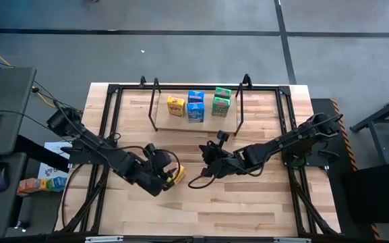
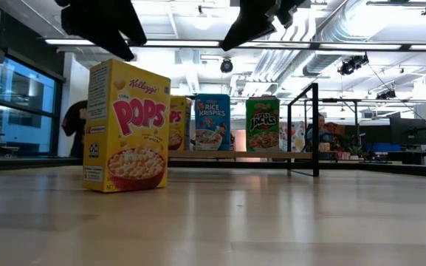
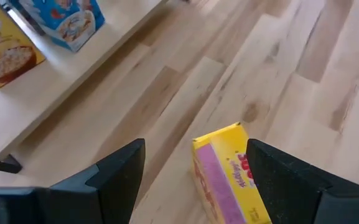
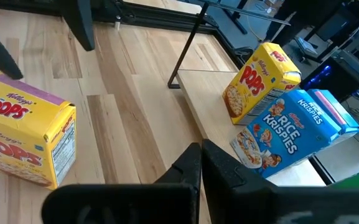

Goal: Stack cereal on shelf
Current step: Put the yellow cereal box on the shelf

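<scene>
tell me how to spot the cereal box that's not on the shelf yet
Look at the wooden table, on the open boards in front of the shelf. Under the open left gripper stands a yellow Corn Pops box, upright and alone; five other boxes sit together on the shelf.

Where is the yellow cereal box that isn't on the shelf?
In the high view, the yellow box stands on the table's left-centre, under the open left gripper.

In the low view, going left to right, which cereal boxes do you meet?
Large yellow Corn Pops box standing on the table, second yellow Pops box partly hidden behind it, blue Rice Krispies box, green Apple Jacks box.
</scene>
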{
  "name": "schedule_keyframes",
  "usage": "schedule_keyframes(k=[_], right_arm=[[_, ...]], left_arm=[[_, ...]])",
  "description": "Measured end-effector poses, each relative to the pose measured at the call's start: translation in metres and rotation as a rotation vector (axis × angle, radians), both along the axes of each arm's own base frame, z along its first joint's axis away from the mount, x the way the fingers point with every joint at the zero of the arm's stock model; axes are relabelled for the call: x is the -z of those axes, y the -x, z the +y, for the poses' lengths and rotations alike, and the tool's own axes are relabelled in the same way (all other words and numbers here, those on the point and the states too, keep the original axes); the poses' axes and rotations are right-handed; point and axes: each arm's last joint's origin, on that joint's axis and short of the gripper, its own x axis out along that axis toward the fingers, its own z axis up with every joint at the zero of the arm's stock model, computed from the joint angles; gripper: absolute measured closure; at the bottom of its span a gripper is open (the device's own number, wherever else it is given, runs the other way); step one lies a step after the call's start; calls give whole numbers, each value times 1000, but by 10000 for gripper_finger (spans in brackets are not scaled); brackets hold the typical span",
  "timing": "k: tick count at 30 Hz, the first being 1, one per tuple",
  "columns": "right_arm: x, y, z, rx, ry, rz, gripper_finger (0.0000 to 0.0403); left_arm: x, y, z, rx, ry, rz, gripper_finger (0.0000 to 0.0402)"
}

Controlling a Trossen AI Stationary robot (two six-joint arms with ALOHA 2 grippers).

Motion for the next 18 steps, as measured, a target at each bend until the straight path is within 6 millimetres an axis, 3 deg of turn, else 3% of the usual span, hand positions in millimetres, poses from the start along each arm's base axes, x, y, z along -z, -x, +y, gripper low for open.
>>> schedule_keyframes(k=[7, 18], right_arm=[[0, 0, 0, 0, 0, -1, 402], [0, 0, 0, 1, -3, -4, 402]], left_arm=[[1, -2, -3, -24, 44, -38, 128], [22, -2, -5, -36, 120, -92, 128]])
